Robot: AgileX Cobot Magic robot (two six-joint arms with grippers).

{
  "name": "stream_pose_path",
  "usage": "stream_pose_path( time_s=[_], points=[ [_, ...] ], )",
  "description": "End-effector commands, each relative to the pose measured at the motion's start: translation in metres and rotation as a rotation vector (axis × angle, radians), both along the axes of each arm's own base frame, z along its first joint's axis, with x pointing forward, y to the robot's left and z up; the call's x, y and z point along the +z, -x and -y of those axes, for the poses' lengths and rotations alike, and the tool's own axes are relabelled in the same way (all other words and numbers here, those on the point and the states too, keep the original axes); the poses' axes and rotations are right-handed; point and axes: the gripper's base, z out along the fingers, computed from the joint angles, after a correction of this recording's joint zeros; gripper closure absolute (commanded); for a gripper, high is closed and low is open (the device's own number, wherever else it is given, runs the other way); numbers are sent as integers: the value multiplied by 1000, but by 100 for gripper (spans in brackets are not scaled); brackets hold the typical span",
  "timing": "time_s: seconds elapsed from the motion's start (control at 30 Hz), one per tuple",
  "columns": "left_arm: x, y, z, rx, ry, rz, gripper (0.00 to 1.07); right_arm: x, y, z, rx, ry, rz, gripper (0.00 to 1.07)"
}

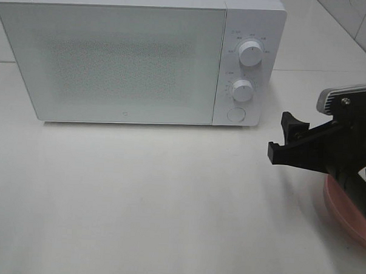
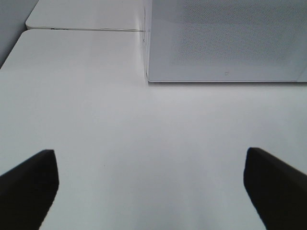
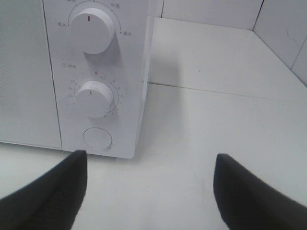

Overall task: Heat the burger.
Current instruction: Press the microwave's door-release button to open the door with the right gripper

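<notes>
The burger is out of view; only part of a pink plate (image 1: 343, 214) shows at the right edge, under my right arm. My right gripper (image 1: 284, 139) hovers open and empty to the right of the white microwave (image 1: 113, 55), fingers pointing toward its control panel. In the right wrist view this gripper (image 3: 149, 160) faces the round door button (image 3: 97, 138) below two knobs (image 3: 94, 98). My left gripper (image 2: 148, 158) is open and empty over bare table, facing the microwave's shut door (image 2: 225, 38). The exterior high view does not show the left arm.
The microwave stands at the back of the white table (image 1: 137, 202) with its door shut, its upper knob (image 1: 250, 55), lower knob (image 1: 241, 90) and button (image 1: 235, 114) on the right side. A tiled wall (image 1: 358, 17) rises at the back right.
</notes>
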Motion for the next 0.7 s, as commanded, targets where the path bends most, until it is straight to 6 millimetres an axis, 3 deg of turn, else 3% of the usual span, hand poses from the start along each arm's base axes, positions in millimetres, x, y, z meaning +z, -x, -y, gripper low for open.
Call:
stream_pose_path(
  time_s=[0.03,0.2,0.43,0.7],
  points=[
    [0,3,0,-9,1,26,9,1,0,-7,-7,-4,8,38],
    [0,3,0,-9,1,26,9,-1,-1,-26,33,-10,-3,38],
    [0,3,0,-9,1,24,9,-4,-4,-31,38,-31,-11,38],
    [0,3,0,-9,1,24,9,-4,-4,-31,-41,-340,-40,38]
  ],
)
